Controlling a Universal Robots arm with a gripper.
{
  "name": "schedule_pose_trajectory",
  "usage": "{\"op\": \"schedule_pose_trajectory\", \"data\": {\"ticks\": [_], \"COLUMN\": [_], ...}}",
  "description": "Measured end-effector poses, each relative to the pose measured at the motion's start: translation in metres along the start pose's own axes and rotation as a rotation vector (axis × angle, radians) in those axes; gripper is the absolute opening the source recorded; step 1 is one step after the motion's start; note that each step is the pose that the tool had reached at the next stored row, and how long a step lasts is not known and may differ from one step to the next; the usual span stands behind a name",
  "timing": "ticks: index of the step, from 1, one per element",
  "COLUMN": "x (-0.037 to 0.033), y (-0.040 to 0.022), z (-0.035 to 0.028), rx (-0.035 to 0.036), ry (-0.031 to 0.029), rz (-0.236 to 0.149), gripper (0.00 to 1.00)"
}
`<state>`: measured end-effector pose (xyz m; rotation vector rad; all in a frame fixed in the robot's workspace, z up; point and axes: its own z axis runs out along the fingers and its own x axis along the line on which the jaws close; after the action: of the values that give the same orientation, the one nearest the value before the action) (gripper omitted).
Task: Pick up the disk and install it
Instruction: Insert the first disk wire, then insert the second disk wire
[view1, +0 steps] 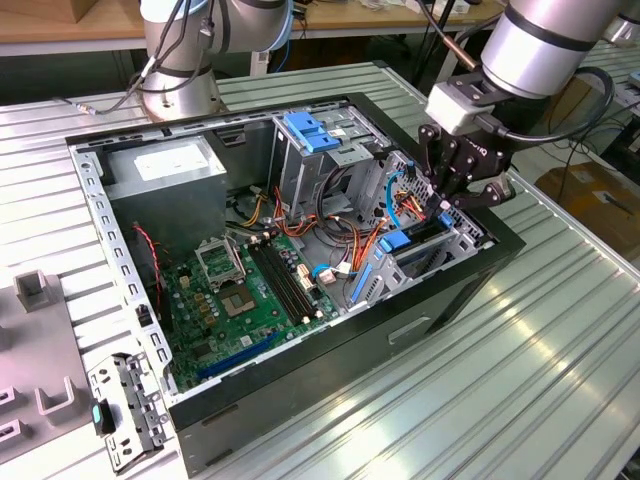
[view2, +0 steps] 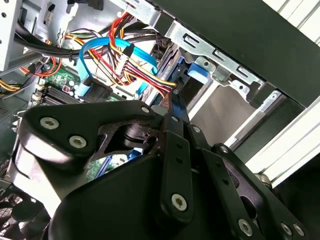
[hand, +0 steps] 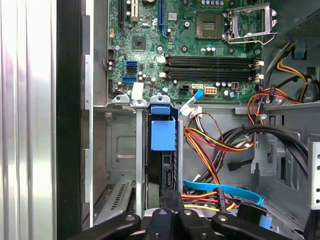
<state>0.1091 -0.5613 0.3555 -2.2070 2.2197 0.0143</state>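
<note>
Disk (hand: 162, 150) stands edge-on in the case's bay, mostly hidden; gripper (view1: 452, 192) above it, jaws' state unclear.

Ribbed metal table (view1: 520, 360) (dull sheen), matt black gripper (view1: 462, 192), blue plastic disk carrier (hand: 162, 134)

Disk (view1: 412, 243) standing on edge in drive cage slot near case front corner; blue carrier rail (hand: 163, 131) uppermost, dark body below, mostly hidden between cage walls.
</note>
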Motion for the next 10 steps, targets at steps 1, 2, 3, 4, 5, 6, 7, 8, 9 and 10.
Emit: {"op": "schedule_pose_trajectory", "data": {"ticks": [1, 2, 3, 4, 5, 6, 7, 8, 9, 10], "x": [0.0000, 0.0000, 0.0000, 0.0000, 0.0000, 0.0000, 0.0000, 0.0000, 0.0000, 0.0000], "y": [0.0000, 0.0000, 0.0000, 0.0000, 0.0000, 0.0000, 0.0000, 0.0002, 0.0037, 0.0038], "z": [-0.0002, -0.0002, -0.0003, -0.0004, -0.0005, -0.0005, -0.0011, -0.0016, -0.0016, -0.0016], "rx": [0.0000, 0.0000, 0.0000, 0.0000, 0.0000, 0.0000, 0.0000, 0.0000, 0.0000, 0.0000], "ry": [0.0001, 0.0001, 0.0000, 0.0001, 0.0001, 0.0001, 0.0001, 0.0001, 0.0001, 0.0001], "rz": [0.000, 0.000, 0.000, 0.000, 0.000, 0.000, 0.000, 0.000, 0.000, 0.000], "gripper": [0.11, 0.11, 0.11, 0.11, 0.11, 0.11, 0.11, 0.11, 0.11, 0.11]}}
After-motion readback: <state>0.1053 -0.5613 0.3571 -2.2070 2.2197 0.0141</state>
